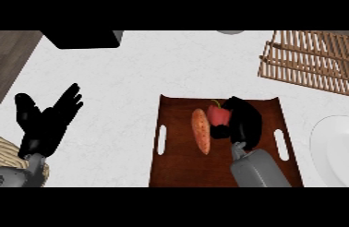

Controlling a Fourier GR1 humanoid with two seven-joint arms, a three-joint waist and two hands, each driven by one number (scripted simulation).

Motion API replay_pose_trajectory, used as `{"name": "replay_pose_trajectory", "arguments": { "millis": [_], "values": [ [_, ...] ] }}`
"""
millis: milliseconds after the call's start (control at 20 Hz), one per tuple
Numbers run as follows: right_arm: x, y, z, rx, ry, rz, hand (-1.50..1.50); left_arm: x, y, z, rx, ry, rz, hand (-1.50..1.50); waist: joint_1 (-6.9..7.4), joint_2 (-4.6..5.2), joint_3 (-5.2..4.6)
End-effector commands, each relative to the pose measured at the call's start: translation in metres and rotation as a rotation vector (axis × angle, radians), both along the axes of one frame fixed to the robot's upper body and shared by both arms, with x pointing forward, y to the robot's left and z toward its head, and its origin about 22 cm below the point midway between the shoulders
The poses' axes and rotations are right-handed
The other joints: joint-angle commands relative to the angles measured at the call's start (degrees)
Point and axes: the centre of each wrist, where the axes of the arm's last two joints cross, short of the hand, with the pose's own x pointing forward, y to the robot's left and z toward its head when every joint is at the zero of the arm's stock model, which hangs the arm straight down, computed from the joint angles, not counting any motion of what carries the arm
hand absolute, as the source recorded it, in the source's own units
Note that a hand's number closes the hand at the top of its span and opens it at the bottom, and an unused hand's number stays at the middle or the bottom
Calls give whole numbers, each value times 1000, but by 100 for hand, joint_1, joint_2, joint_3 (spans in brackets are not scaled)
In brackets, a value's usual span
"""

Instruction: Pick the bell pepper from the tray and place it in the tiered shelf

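A red bell pepper (217, 114) with a green stem lies on the brown tray (178, 168) near the tray's far end. My right hand (243, 121) is over the tray, its thumb and fingers curled round the pepper's right side. The wooden slatted tiered shelf (307, 60) stands at the far right of the counter. My left hand (48, 120) rests open at the left, fingers up, away from the tray.
An orange sweet potato (201, 131) lies on the tray just left of the pepper. A white plate (333, 150) sits at the right edge. A dark box (85, 38) stands at the far left of the white counter.
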Motion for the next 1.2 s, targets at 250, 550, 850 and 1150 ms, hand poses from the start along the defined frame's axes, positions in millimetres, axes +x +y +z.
{"name": "replay_pose_trajectory", "arguments": {
  "millis": [250,550,850,1150],
  "values": [
    [-9,-53,69,84,-128,425,150,-22,9,-40,-48,122,123,0,-236,25,-283],
    [-17,-87,155,26,-347,345,150,-32,13,-44,-62,133,125,0,-309,-8,-297],
    [-26,-127,220,25,-399,243,150,-26,16,-39,-78,125,118,0,-263,39,-295],
    [-20,-166,281,41,-441,135,150,-28,17,-42,-55,116,96,0,-86,85,-296]
  ]
}}
